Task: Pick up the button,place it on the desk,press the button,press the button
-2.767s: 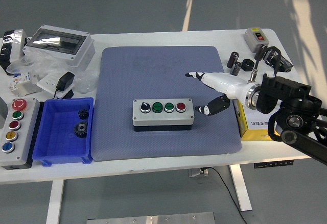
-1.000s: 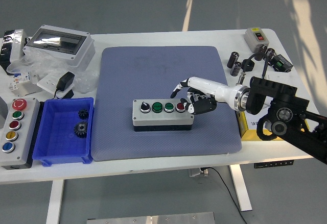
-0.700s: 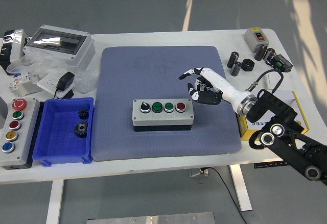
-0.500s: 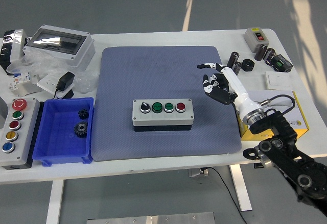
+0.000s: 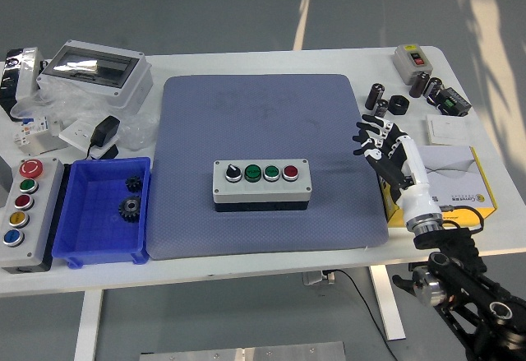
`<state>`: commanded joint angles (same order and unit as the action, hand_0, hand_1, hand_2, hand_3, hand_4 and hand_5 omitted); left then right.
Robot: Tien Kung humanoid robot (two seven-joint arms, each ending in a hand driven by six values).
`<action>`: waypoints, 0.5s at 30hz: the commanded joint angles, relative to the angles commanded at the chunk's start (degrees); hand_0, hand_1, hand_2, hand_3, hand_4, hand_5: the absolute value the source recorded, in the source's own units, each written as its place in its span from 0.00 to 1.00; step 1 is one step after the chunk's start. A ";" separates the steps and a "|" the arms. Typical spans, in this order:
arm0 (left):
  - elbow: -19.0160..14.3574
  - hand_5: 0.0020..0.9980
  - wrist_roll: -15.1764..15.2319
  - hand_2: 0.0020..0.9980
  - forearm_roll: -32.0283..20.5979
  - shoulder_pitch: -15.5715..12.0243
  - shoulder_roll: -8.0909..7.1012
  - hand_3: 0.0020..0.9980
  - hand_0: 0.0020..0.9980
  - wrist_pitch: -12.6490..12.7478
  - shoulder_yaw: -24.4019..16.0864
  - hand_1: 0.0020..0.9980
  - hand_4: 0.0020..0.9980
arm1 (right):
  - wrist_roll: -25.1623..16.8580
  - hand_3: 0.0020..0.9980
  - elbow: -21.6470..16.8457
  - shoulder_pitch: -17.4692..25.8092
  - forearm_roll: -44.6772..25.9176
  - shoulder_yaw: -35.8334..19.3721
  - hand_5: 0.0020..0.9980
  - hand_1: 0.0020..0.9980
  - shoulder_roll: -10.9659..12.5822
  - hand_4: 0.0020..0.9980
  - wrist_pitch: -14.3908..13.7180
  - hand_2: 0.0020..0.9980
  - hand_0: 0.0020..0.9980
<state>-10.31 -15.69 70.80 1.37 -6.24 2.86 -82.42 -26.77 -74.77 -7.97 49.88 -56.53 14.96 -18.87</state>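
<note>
A grey button box (image 5: 262, 182) with a black knob, two green buttons and a red button lies flat in the middle of the blue-grey mat (image 5: 263, 114). My right hand (image 5: 380, 141) is at the mat's right edge, well to the right of the box and apart from it. Its fingers are spread and hold nothing. Its white forearm runs down to the black arm at the lower right corner. My left arm is out of view.
A blue bin (image 5: 103, 210) with two black gears sits left of the mat. A larger button panel (image 5: 23, 214) lies at the far left. A yellow box (image 5: 450, 188), black cylinders (image 5: 378, 98) and a grey switch box (image 5: 412, 59) are on the right. Clutter fills the back left.
My right hand was over the red button a second ago. It has lifted off and pulled back right and toward me, to the mat's right edge. The button box has not moved.
</note>
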 joint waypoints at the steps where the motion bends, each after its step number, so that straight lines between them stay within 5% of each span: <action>1: 0.00 0.17 0.00 0.54 0.04 0.01 0.01 0.60 0.63 -0.01 0.00 0.56 0.59 | -0.02 0.72 0.01 0.00 -0.28 0.00 0.77 0.79 0.01 0.74 0.04 0.80 0.81; 6: 0.00 0.17 0.15 0.54 0.28 0.10 -0.03 0.60 0.63 -0.09 0.02 0.56 0.59 | 0.25 0.72 -0.10 0.05 -1.52 0.04 0.77 0.79 -0.01 0.74 0.15 0.80 0.81; 7: 0.00 0.17 0.18 0.54 0.32 0.10 -0.04 0.60 0.63 -0.12 0.04 0.57 0.59 | 0.29 0.75 -0.13 0.05 -1.70 0.07 0.93 0.79 0.01 0.76 0.17 0.81 0.83; 15: 0.00 0.18 0.25 0.54 0.95 0.05 -0.18 0.60 0.63 -0.20 -0.28 0.57 0.60 | 0.79 0.75 -0.64 0.15 -1.98 -0.18 0.98 0.79 0.02 0.76 0.46 0.81 0.82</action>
<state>-10.31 -15.45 71.75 1.42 -6.42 2.66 -82.70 -25.98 -75.41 -7.82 47.90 -56.71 14.98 -18.41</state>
